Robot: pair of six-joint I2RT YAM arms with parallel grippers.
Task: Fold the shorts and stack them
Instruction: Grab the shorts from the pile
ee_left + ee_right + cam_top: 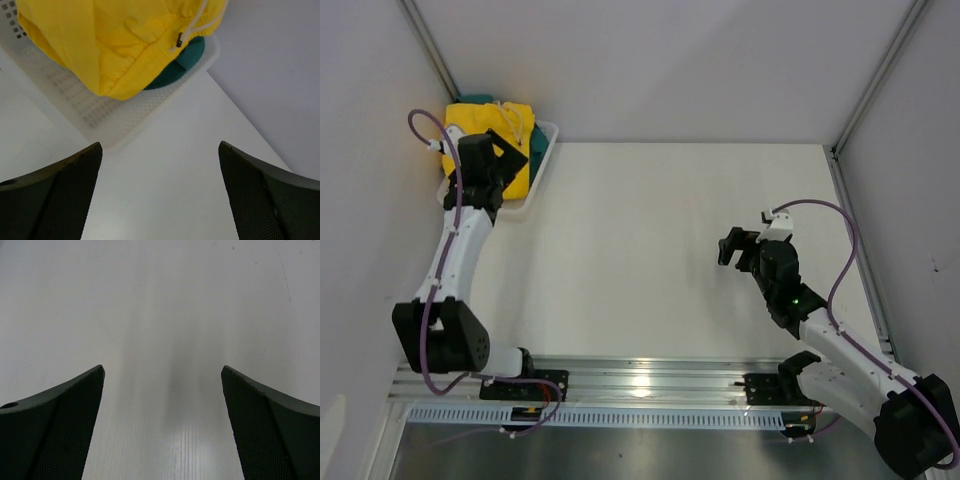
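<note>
Step in hand: pick-up, as judged. Yellow shorts (115, 45) lie heaped in the basket (95, 107), atop the teal shorts (177, 67). Left claw (160, 145) hovers at the basket's rim, jaws apart, empty. Right claw (162, 369) hangs well away from the basket, jaws apart. Next: reach into the basket and pinch the yellow waistband.

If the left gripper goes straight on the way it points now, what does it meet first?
Probably the near rim of the white basket, then the yellow shorts heaped in it. Depth is unclear, so the shorts could come first.
</note>
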